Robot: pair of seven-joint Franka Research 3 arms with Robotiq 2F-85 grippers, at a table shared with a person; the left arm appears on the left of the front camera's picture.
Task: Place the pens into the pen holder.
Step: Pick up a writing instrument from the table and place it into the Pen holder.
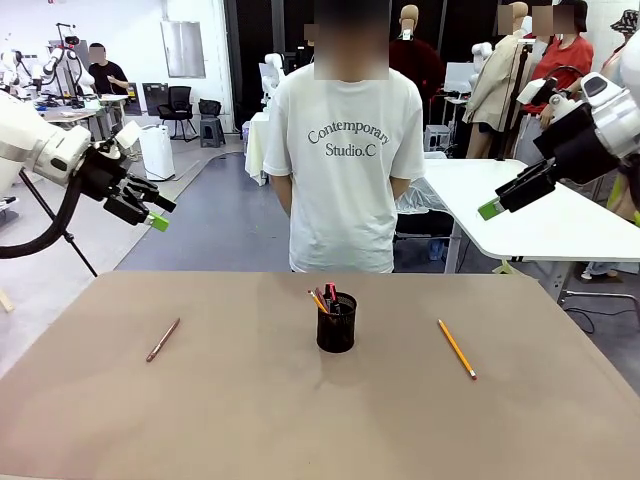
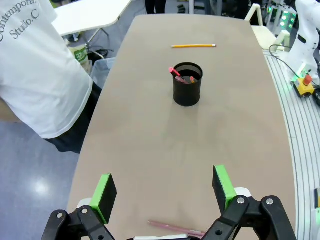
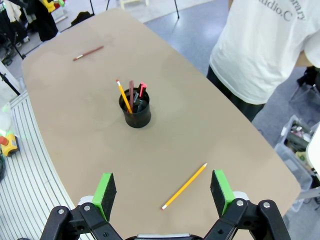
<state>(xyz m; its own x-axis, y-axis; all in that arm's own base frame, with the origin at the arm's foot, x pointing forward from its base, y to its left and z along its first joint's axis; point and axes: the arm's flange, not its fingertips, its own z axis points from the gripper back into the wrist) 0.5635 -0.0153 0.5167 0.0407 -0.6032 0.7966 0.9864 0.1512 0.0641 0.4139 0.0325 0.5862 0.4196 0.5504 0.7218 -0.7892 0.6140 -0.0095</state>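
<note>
The black mesh pen holder (image 1: pixel 336 324) (image 2: pixel 187 86) (image 3: pixel 136 112) stands mid-table with a red-tipped pen (image 3: pixel 141 89), a brown one and a yellow one upright in it. A brownish-pink pen (image 1: pixel 163 340) (image 3: pixel 89 52) lies flat on the table's left part, and it also peeks out beneath my left gripper (image 2: pixel 175 228). A yellow pencil (image 1: pixel 457 349) (image 2: pixel 194 46) (image 3: pixel 184 186) lies to the holder's right. My left gripper (image 1: pixel 160 213) (image 2: pixel 163 190) hangs open high above the left edge. High at the right, my right gripper (image 1: pixel 500 200) (image 3: pixel 163 192) is open too.
A person in a white T-shirt (image 1: pixel 345 170) stands at the far edge, hands behind the back. The brown table (image 1: pixel 250 420) has wide bare room around the holder. A white table (image 1: pixel 545 220) stands beyond at the right. A red-button box (image 2: pixel 305 84) sits off the table's side.
</note>
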